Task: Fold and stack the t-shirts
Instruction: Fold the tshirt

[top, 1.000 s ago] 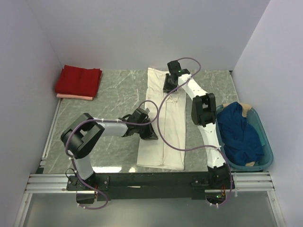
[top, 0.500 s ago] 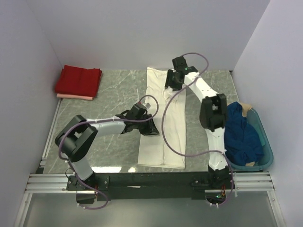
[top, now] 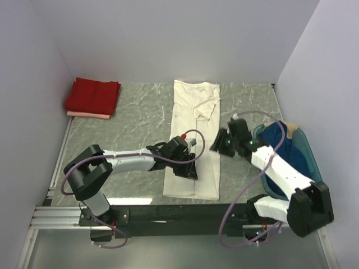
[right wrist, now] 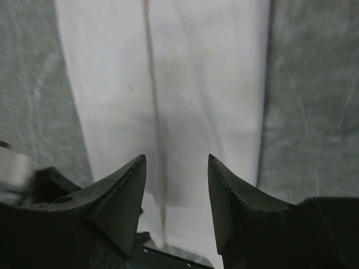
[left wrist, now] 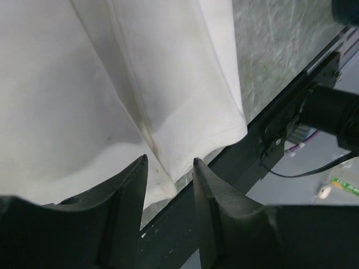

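The cream-white t-shirt (top: 193,129) lies folded lengthwise into a long strip down the middle of the table. My left gripper (top: 189,170) is open and empty, low over the shirt's near end; in the left wrist view (left wrist: 170,158) the shirt's hem (left wrist: 185,151) lies just beyond the fingertips. My right gripper (top: 216,144) is open and empty at the strip's right edge; the right wrist view (right wrist: 176,157) looks down on the shirt (right wrist: 185,84). The red t-shirt (top: 93,95) lies folded on the pale pink one (top: 88,115) at the back left. The dark blue t-shirt (top: 276,136) sits bunched in the basket.
A teal plastic basket (top: 315,171) stands at the right edge of the table, with my right arm crossing over it. The black front rail (top: 179,213) runs along the near edge and shows in the left wrist view (left wrist: 280,120). White walls close in the sides and back.
My right arm has swung from the shirt's far end back to the strip's right edge near its middle. My left gripper has slid right and nearer, onto the shirt's near end.
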Controlling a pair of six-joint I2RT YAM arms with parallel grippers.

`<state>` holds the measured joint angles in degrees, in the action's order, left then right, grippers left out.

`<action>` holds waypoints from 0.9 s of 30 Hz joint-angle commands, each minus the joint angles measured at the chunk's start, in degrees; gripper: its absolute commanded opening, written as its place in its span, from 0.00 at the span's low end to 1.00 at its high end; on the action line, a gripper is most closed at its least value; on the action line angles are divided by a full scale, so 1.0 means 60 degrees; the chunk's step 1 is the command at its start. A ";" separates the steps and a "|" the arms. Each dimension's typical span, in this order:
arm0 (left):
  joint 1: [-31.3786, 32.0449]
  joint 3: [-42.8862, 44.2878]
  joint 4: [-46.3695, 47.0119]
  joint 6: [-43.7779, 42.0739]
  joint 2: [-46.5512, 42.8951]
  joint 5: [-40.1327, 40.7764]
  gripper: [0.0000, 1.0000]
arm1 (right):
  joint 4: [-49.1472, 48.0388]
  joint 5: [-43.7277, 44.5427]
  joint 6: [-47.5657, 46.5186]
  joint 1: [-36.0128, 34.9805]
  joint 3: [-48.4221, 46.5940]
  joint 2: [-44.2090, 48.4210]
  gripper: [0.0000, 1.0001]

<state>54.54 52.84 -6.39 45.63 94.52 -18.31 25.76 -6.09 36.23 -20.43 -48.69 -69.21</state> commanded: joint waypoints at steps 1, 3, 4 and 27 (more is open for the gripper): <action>0.0342 0.0041 -0.0325 -0.0397 0.0038 0.0355 0.44 | 0.0143 -0.0113 0.0524 -0.0345 0.1358 0.1424 0.55; 0.0518 0.0041 -0.0486 -0.0470 0.0125 0.0385 0.44 | 0.0320 -0.0318 0.0801 -0.0535 0.2296 0.2403 0.54; 0.0562 0.0027 -0.0516 -0.0529 0.0140 0.0414 0.44 | 0.0379 -0.0391 0.0890 -0.0623 0.2574 0.2684 0.54; 0.0899 0.0479 -0.1776 -0.0910 -0.0489 0.1309 0.41 | 0.1565 -0.0363 0.1169 -0.1605 0.3706 0.3873 0.48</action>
<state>59.57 52.49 -15.55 41.52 94.83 -11.64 32.47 -9.45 43.64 -29.65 -25.76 -47.92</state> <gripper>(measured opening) 0.414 0.479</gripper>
